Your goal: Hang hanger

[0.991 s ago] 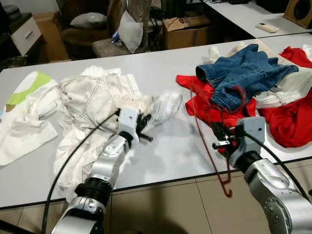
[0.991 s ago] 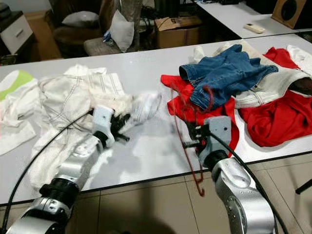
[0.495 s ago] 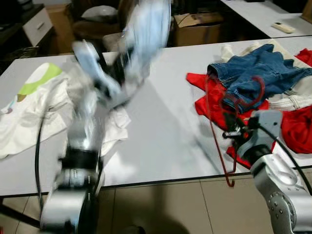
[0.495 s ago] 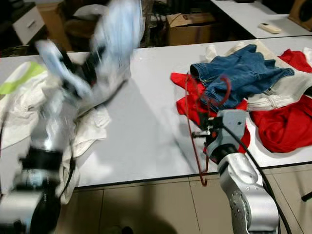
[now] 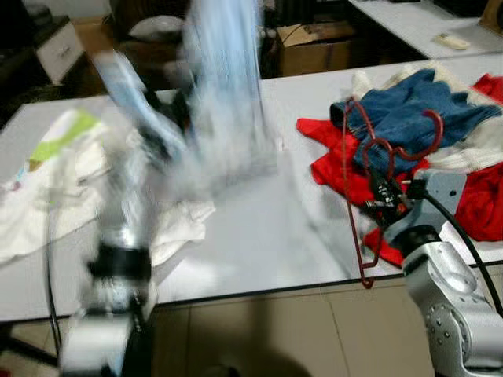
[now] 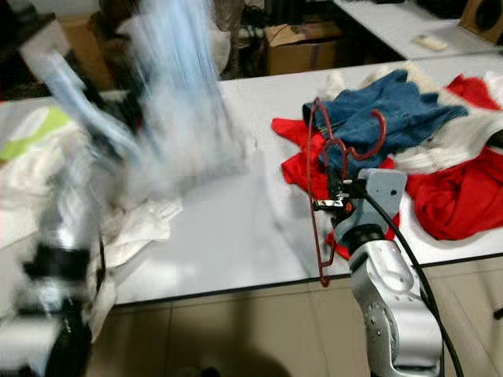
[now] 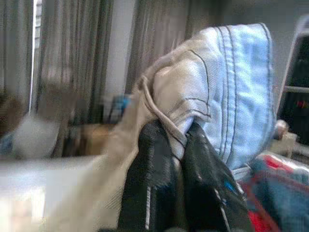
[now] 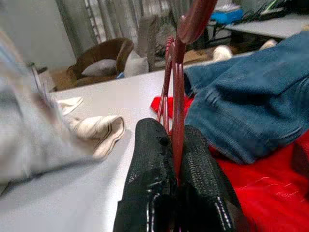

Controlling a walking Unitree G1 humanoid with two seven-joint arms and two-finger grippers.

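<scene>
A long grey table runs across the room above a beige tiled floor. Behind it stand a cardboard box, a brown chair and a second table with a small pale remote on it.

On the table's left lies a white cloth with a green patch. On the right, jeans lie on top of red clothes, with pale cloth beyond them.

The left arm is raised over the table's left half and badly blurred, with a pale garment hanging from it, its lower edge near the tabletop. The left wrist view shows what the eye views blur: the left gripper pinches a seamed fold of that garment, cream with light blue, between its black fingers.

The right gripper hovers low over the table, just before the red clothes. Its fingers are pressed together on the wires of a red hanger, which stands nearly upright: the hook curls above the jeans and the bottom corner hangs below the table edge. In the right wrist view the thin red wires pass between the fingers, with jeans and red cloth just beyond.
</scene>
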